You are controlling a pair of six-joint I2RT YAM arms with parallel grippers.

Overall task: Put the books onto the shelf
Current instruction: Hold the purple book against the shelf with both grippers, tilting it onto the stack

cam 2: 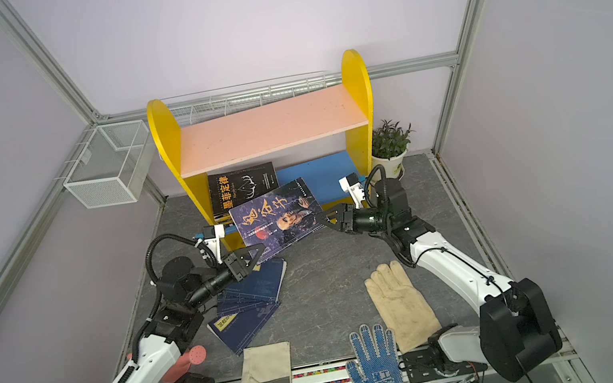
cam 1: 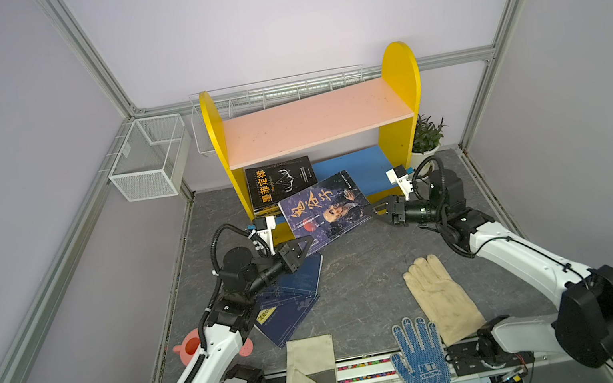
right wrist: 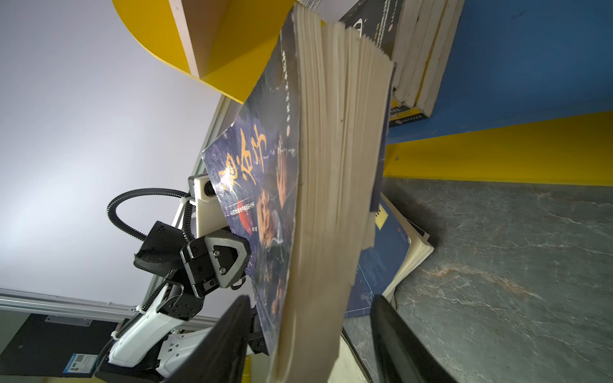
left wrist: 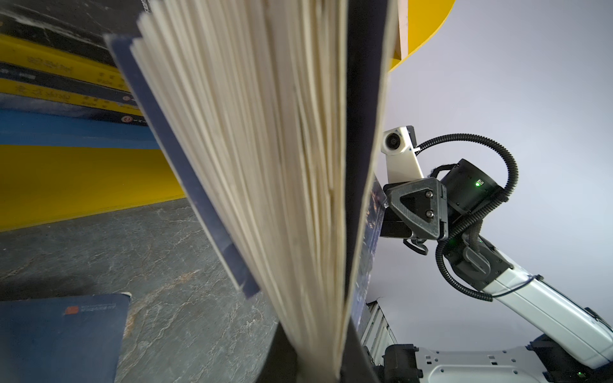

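Aloft above the far edge of the tabletop (cam 1: 361, 276), the purple book (cam 1: 325, 210) tilts in front of the shelf (cam 1: 318, 119); the left pincer (cam 1: 306, 243) is clamped tight on its near left corner, while the right pincer (cam 1: 377, 211) straddles its right edge, jaws apart and not pinching the pages.

pink board (cam 1: 316, 119) bare, book stack (cam 1: 280, 182) below
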